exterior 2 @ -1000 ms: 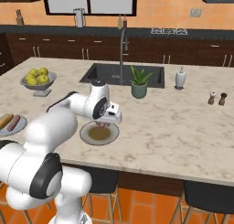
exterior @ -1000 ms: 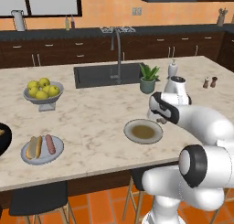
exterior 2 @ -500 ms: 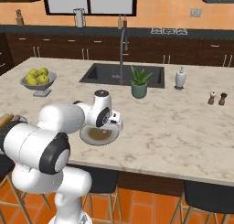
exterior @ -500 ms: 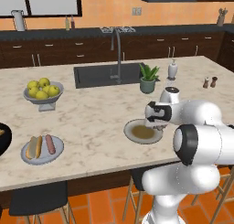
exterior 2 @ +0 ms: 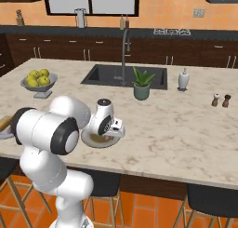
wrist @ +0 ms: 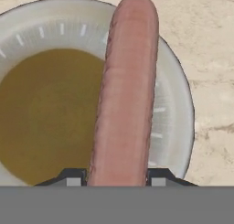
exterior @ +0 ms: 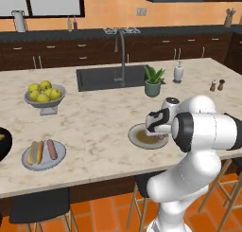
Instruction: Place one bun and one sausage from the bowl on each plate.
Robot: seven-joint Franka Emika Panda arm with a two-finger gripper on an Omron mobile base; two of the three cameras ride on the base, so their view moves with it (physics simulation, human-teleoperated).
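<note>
Nearest the hand camera, the two dark jaws (wrist: 116, 178) are closed on one end of a slim pinkish-brown sausage (wrist: 125, 90), which runs straight out from them across the right half of a small round grey-rimmed plate with a brownish centre (wrist: 176, 81). The sausage's far end reaches past the plate's far rim; whether it touches the plate cannot be told.

This plate (exterior: 137, 134) lies near the front edge of the pale marbled stone worktop (exterior: 94, 122), with the white hand over its right side. To its left is a broad bare stretch of worktop.

Further left along the same front edge lies the small pale grey-blue plate (exterior: 59, 156), carrying an oblong golden-brown bun (exterior: 33, 152) and a second sausage (exterior: 52, 149) side by side. Just beyond its left rim, the glossy black bowl (exterior: 4, 146) is cut by the picture edge.

Behind these, well apart, stands a grey footed bowl of yellow-green fruit (exterior: 44, 97). Beyond the brown-centred plate stands a potted green plant (exterior: 153, 82), at the corner of the dark sink (exterior: 111, 77).
</note>
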